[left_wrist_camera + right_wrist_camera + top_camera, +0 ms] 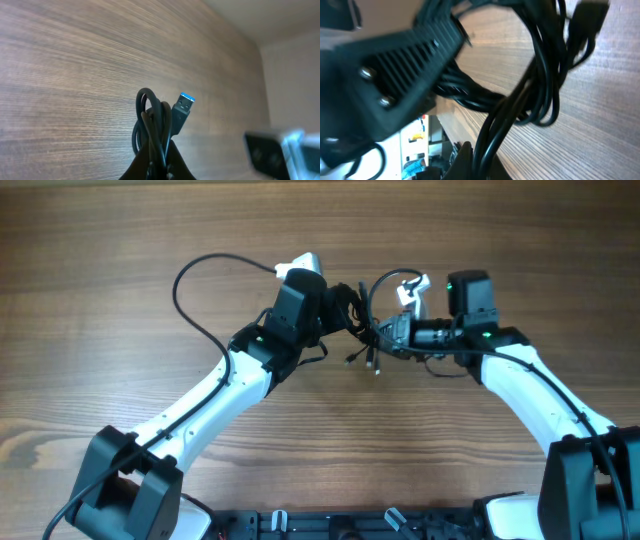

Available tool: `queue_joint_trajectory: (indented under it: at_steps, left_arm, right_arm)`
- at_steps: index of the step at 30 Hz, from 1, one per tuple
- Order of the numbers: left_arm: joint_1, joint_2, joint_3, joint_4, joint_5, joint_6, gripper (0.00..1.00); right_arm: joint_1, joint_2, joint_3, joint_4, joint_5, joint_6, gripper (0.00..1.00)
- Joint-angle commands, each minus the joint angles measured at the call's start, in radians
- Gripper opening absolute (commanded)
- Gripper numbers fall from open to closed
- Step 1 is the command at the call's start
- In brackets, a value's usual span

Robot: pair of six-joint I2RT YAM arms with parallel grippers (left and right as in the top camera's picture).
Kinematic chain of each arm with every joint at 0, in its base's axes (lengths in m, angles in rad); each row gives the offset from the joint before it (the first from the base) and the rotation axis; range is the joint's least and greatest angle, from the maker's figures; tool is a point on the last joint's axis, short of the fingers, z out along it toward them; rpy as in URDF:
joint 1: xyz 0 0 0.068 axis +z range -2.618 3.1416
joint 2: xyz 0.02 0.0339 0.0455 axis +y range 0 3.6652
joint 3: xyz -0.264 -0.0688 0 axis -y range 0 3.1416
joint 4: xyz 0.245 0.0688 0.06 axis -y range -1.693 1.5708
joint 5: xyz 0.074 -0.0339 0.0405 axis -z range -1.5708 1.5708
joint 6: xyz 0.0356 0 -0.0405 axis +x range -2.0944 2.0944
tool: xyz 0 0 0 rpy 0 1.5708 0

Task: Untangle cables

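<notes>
On the left, the left end effector [338, 305] is clamping fully shut on a few folded loops of the cables [360, 325], and its wrist view is showing a blue-tongued USB plug [183, 105] sticking up just beside those loops. The knotted bundle is hanging between the two arms near the middle of the wooden surface [120, 240], seemingly lifted off it, with a couple of loose plug ends [374, 364] dangling below. To the right, the right end effector [390, 332] is pinching closed on several strands running up out of the same knot, very near the left one. The risk, as I judge it, is that both arms are gripping several strands at once rather than one free end, so pulling apart is likely to cinch the knot tighter instead of opening it. A plug could also be catching inside a loop and jamming. With the grips this close together, a hard tug may be slipping the thin cords out of either pinch, dropping the bundle.
</notes>
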State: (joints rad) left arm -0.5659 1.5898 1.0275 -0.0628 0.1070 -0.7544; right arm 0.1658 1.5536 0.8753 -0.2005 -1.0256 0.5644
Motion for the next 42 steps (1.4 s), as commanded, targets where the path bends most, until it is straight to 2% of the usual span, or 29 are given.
queue_joint_trajectory:
  at_steps: [1,4,7,9,13,16,20,22,26,29,31,32,34,37,40,42]
  left_arm:
    - [0.012,-0.017,0.006,-0.001,0.173,0.285,0.04]
    - [0.012,-0.017,0.006,0.002,0.297,0.358,0.04]
    - [0.012,-0.017,0.006,0.083,0.438,0.358,0.04]
    - [0.015,-0.017,0.006,0.101,0.461,0.358,0.04]
    - [0.018,-0.017,0.006,0.121,0.527,0.313,0.04]
    - [-0.007,-0.013,0.006,0.135,0.558,0.28,0.04]
    - [-0.008,-0.013,0.006,0.201,0.558,0.167,0.04]
    - [-0.008,-0.013,0.006,0.22,0.558,0.065,0.04]
    - [0.0,-0.013,0.006,0.24,0.551,-0.216,0.04]
    - [0.015,-0.013,0.006,0.238,0.556,-0.302,0.04]
    - [0.02,-0.013,0.006,0.217,0.572,-0.297,0.04]
    - [0.024,-0.013,0.006,0.206,0.581,-0.285,0.04]
    - [0.063,-0.013,0.006,0.201,0.655,-0.241,0.04]
    - [0.117,-0.013,0.006,0.184,0.755,-0.241,0.04]
    - [0.105,-0.013,0.006,0.157,0.756,-0.241,0.04]
    - [0.092,-0.013,0.006,0.201,0.751,-0.253,0.04]
  right_arm:
    - [-0.033,0.0,0.007,0.063,-0.082,-0.04,0.04]
    - [-0.033,0.0,0.007,0.092,0.021,-0.018,0.04]
    - [-0.032,0.0,0.007,0.087,0.125,-0.014,0.04]
    - [-0.033,0.0,0.007,0.067,0.171,-0.011,0.04]
    - [-0.032,0.0,0.007,0.082,0.172,-0.008,0.04]
    - [-0.027,0.0,0.007,0.154,0.08,0.068,0.04]
    - [0.013,0.0,0.007,0.227,0.078,0.205,0.04]
    - [0.032,0.001,0.007,0.28,0.101,0.317,0.04]
    - [0.045,0.013,0.007,0.35,0.113,0.496,0.04]
    - [0.044,0.014,0.007,0.415,0.095,0.605,0.04]
    - [0.042,0.014,0.007,0.569,0.056,0.701,0.04]
    - [0.039,0.014,0.007,0.609,0.058,0.699,0.04]
    - [0.011,0.014,0.007,0.599,0.06,0.686,0.04]
    - [-0.033,0.014,0.007,0.603,0.071,0.698,0.04]
    - [-0.028,0.014,0.007,0.608,0.124,0.722,0.04]
    - [-0.008,0.014,0.007,0.602,0.113,0.719,0.04]
